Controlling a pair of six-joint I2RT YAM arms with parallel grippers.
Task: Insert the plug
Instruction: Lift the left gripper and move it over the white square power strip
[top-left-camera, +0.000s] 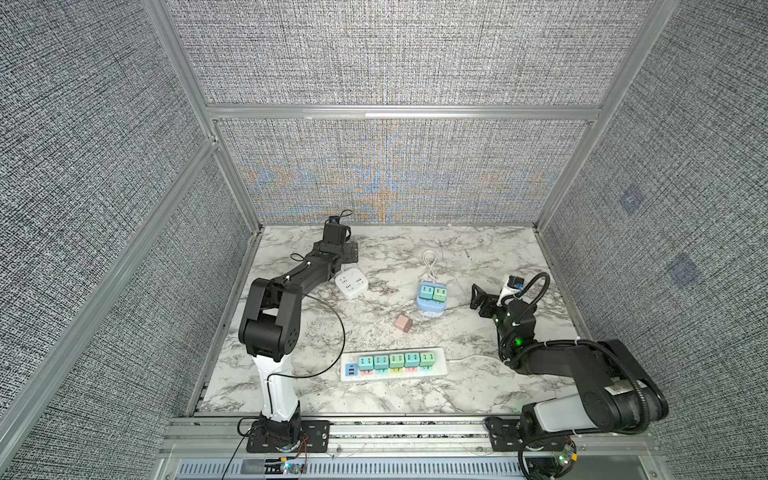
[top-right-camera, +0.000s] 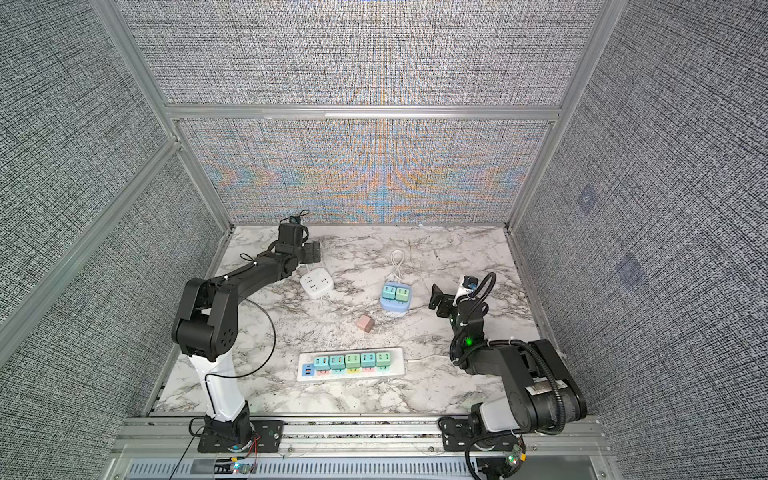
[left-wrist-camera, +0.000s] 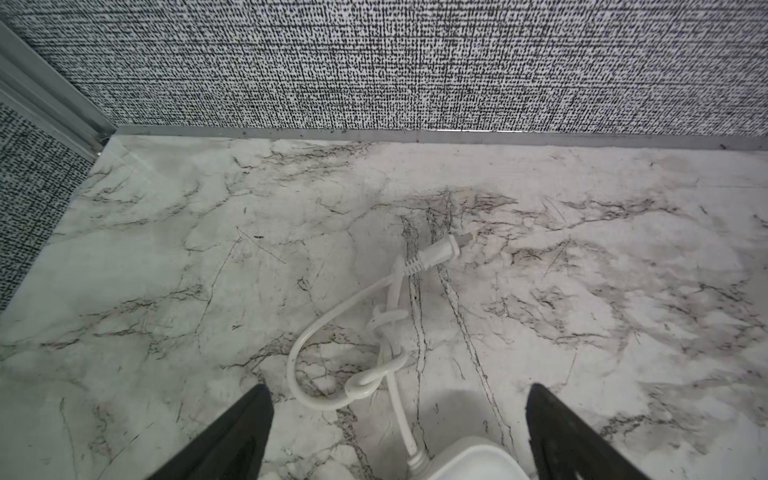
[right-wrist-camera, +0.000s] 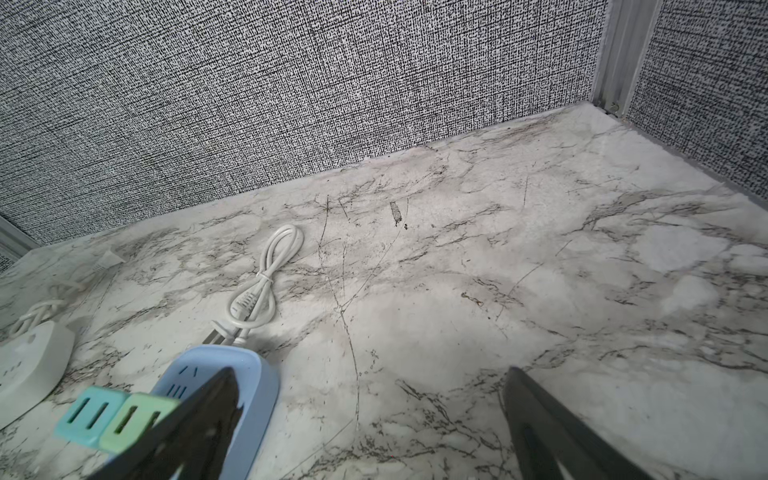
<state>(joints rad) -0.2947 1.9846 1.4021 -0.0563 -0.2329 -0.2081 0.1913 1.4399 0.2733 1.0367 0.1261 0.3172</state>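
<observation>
I am looking into a robot test booth, the kind found in a lab. A marble-look table sits in the middle. Gray cloth walls stand behind it and at both its sides, held by silver metal bars. At the table's front edge, my left arm and right arm are bolted to a metal rail.

You're looking at a tabletop in white marble with grey veining, and walls in a grey-white woven speckle. Cube socket is white. Second socket block is pale blue, with one teal adapter and one green adapter. Loose plug is dusty pink. Power strip is white, with a blue USB block, teal and green strip adapters, and pink and yellow buttons.
</observation>
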